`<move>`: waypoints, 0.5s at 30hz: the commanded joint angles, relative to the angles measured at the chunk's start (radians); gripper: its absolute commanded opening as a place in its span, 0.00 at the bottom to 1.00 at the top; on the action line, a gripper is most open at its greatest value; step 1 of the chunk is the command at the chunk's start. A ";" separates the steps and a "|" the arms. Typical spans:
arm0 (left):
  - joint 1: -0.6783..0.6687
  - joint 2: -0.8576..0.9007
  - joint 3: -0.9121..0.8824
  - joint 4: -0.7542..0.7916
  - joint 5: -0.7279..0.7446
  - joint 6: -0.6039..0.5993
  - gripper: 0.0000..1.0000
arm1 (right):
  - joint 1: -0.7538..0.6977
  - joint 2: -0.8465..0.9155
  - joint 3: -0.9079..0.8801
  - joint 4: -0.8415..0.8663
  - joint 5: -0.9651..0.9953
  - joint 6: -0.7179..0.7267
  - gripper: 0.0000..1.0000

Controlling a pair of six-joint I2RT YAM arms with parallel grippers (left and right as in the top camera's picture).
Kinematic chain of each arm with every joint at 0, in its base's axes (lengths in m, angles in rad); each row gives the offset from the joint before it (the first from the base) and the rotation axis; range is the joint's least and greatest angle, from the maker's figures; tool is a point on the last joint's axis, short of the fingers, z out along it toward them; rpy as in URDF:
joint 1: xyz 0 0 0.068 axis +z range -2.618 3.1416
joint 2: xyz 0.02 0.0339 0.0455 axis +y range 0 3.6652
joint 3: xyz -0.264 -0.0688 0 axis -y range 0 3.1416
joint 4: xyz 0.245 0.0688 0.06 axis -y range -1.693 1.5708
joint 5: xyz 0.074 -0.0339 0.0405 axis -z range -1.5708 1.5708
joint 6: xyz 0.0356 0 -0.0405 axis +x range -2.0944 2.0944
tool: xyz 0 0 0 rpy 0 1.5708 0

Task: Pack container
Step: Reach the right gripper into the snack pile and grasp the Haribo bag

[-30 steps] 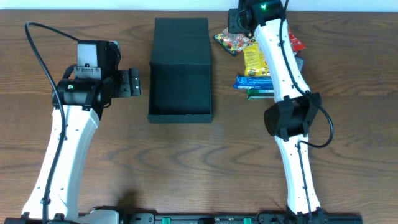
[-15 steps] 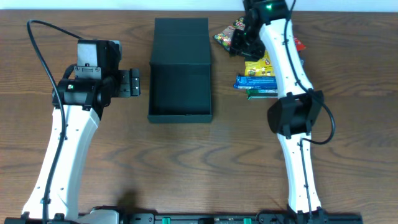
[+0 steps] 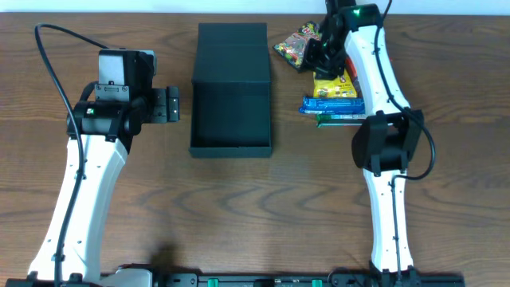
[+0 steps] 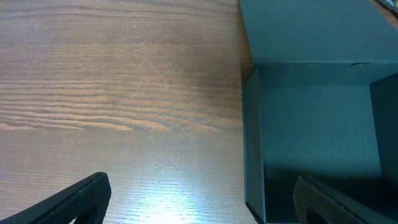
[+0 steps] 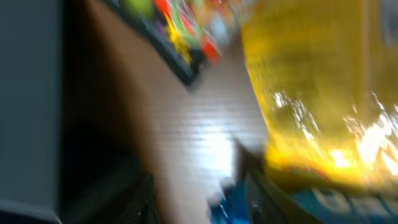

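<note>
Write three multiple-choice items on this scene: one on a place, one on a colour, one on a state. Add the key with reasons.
1. Where do the snack packets lie?
A. inside the container
B. on the table, on the right arm's side of the container
C. on the left arm's side

2. What colour is the packet next to the blue bar, on its side away from the robot?
A. yellow
B. white
C. purple

3. The container is:
A. shut
B. open, nothing inside
C. open, packets inside

Key: B, the overhead view shows them on the wood to that side; A, the yellow packet lies there; B, the lid is folded back and the floor is bare.
</note>
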 commanded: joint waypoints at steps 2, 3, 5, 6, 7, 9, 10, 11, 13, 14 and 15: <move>0.007 0.019 0.005 0.008 0.005 0.018 0.95 | 0.000 -0.122 0.008 -0.163 0.099 -0.245 0.44; 0.007 0.026 0.005 0.007 0.005 0.018 0.96 | 0.000 -0.122 0.008 -0.213 0.117 -0.256 0.40; 0.007 0.042 0.005 0.005 0.010 0.018 0.95 | -0.003 -0.122 -0.020 -0.220 0.111 -0.257 0.38; 0.007 0.049 0.005 0.003 0.018 0.018 0.95 | -0.005 -0.123 -0.030 -0.201 0.093 -0.257 0.39; 0.007 0.056 0.005 -0.001 0.032 0.018 0.95 | -0.008 -0.123 -0.037 -0.181 0.069 -0.258 0.38; 0.007 0.073 0.005 -0.013 0.050 0.018 0.95 | -0.015 -0.123 -0.043 -0.153 0.017 -0.281 0.39; 0.007 0.080 0.005 -0.018 0.049 0.018 0.96 | -0.016 -0.123 -0.043 -0.154 0.009 -0.292 0.40; 0.007 0.085 0.005 -0.018 0.049 0.018 0.96 | -0.021 -0.125 -0.043 -0.165 0.010 -0.298 0.41; 0.007 0.089 0.005 0.000 0.048 0.018 0.95 | -0.034 -0.143 -0.043 -0.183 0.016 -0.310 0.41; 0.007 0.089 0.005 0.010 0.048 0.018 0.95 | -0.037 -0.156 -0.043 -0.186 0.024 -0.317 0.42; 0.007 0.089 0.005 0.024 0.048 0.017 0.95 | -0.040 -0.174 -0.043 -0.185 0.031 -0.319 0.43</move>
